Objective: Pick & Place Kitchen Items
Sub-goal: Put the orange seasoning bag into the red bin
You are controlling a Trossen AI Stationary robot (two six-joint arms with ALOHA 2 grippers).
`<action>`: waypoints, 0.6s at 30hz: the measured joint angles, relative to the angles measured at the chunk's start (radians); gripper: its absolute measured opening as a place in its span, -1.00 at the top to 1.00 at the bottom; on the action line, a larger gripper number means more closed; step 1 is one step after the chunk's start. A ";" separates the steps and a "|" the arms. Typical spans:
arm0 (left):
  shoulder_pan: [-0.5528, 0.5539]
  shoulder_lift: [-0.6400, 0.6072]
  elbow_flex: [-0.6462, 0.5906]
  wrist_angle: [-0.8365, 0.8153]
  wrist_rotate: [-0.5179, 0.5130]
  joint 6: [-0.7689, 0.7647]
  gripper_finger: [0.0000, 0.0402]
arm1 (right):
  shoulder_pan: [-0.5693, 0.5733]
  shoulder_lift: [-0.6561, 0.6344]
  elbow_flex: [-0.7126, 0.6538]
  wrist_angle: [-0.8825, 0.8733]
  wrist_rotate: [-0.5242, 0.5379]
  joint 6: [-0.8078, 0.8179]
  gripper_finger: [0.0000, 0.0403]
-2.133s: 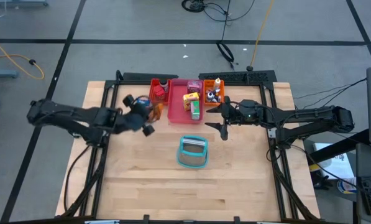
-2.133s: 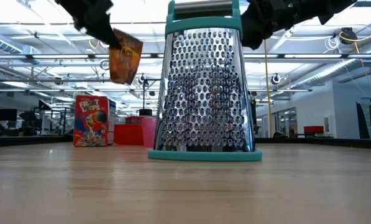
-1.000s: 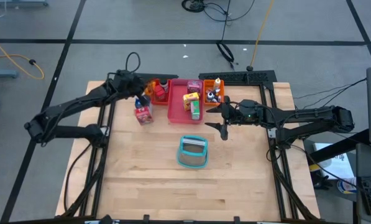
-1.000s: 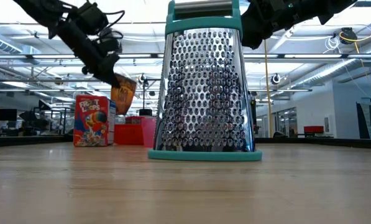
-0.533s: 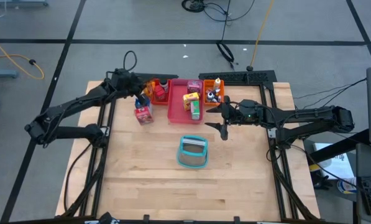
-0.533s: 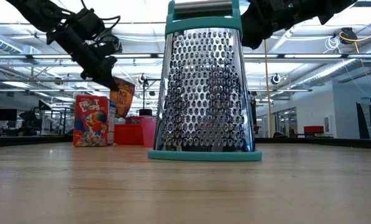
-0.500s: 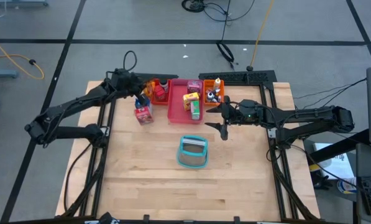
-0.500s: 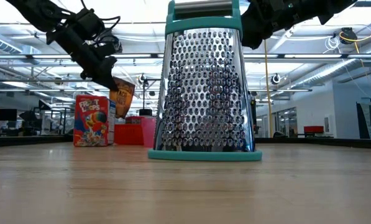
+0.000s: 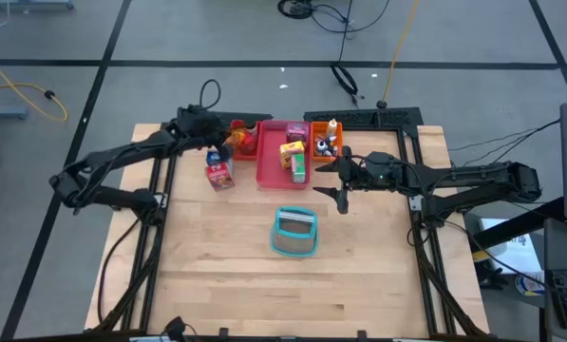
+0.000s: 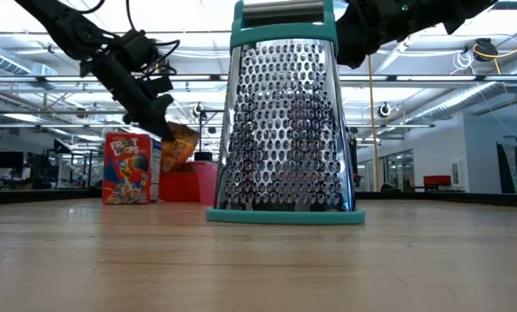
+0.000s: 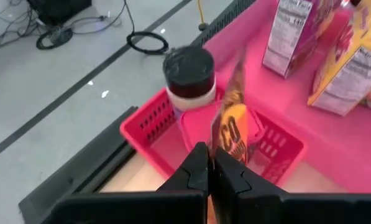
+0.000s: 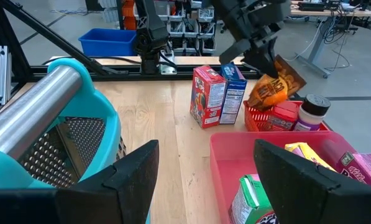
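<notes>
Left wrist view: left gripper (image 11: pixel 209 163) clamped tight on the orange snack packet (image 11: pixel 233 127), dangling it right over the small red tray (image 11: pixel 278 148), just beside the dark-capped jar (image 11: pixel 188 74) and above a pink tub already in there

Best played by lowering a touch more, keeping clear of the jar, opening only once the packet's bottom edge sits inside the tray walls (floppy thing, likely to tip over the rim if dropped from height)

High view: packet (image 9: pixel 220 150) now at the red tray (image 9: pixel 246 140), where half a second back hung nearer the cereal carton (image 9: pixel 218 174); arm reached further toward the table's back edge

Low view: packet (image 10: pixel 178 146) lower and more tilted than before

Right gripper (image 9: pixel 340 195) parked wide open and empty near the teal grater (image 9: pixel 294 232), unmoved
</notes>
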 joint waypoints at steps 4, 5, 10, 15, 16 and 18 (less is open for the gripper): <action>0.000 0.011 0.000 0.054 0.024 0.000 1.00 | 0.000 0.000 0.000 0.000 0.000 0.000 -0.26; 0.000 0.011 0.000 0.067 0.027 0.000 1.00 | 0.000 0.000 0.000 0.000 0.000 0.000 -0.26; 0.000 0.010 0.000 0.060 0.067 -0.004 1.00 | 0.000 0.000 0.000 0.000 0.000 0.000 -0.26; -0.002 0.010 -0.004 0.027 0.074 0.011 1.00 | 0.000 0.000 0.000 0.000 0.000 0.000 -0.26; -0.004 0.010 -0.011 0.040 0.074 0.011 1.00 | 0.000 0.000 0.000 0.000 0.000 0.000 -0.26; -0.005 0.010 -0.034 0.067 0.073 0.022 1.00 | 0.000 0.000 0.000 0.000 0.000 0.000 -0.26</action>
